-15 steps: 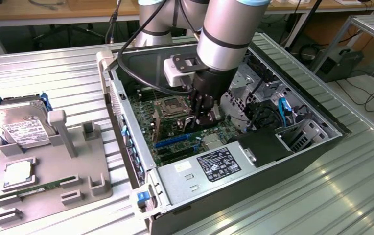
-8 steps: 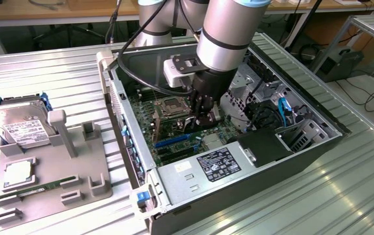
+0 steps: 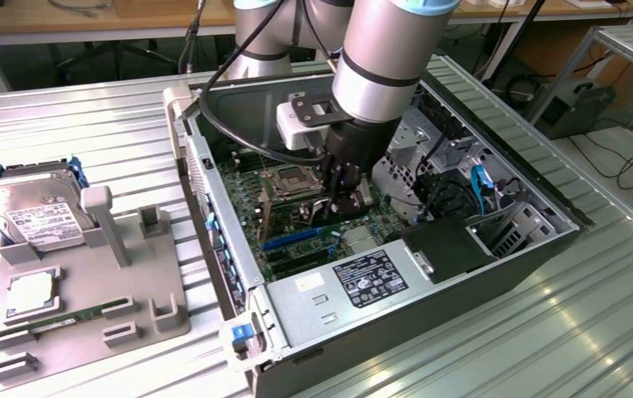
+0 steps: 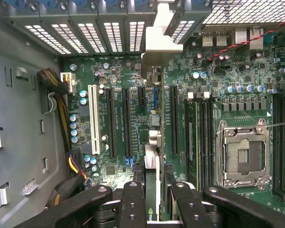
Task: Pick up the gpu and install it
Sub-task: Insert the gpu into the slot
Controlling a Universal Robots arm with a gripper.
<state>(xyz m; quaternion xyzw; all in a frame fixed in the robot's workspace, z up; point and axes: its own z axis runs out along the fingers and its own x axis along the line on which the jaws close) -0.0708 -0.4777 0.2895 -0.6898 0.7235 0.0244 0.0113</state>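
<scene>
**Lowering the gpu toward a motherboard slot**

Sitting at the exterior view's left, a grey moulded parts tray [image 3: 128,282] carries a silver hard drive [image 3: 31,207] with a white label, a square processor [image 3: 31,292] and a narrow green RAM stick [image 3: 65,322]; no expansion card lies there, so the pick-up looks done. Further right, the open computer case [image 3: 239,274], painted dark sheet metal with perforated rear slot covers, lies on a ribbed metal table [image 3: 515,332].

Inside the case, the gripper [image 4: 152,194] pinches the gpu [image 4: 152,161] between its two black, bolted fingers [image 4: 133,199], the jaws partly closed on the card's thin edge. Seen edge-on in the wrist view, the card is a flat green board with a pale metal end bracket reaching toward the rear slot openings. It hangs over the dark green motherboard [image 4: 213,95], among the long black expansion slots [image 4: 127,121] and beside a white one.

Seating cannot be judged; installation appears unfinished. At the far right sits the empty metal-framed CPU socket [image 4: 242,156].
</scene>
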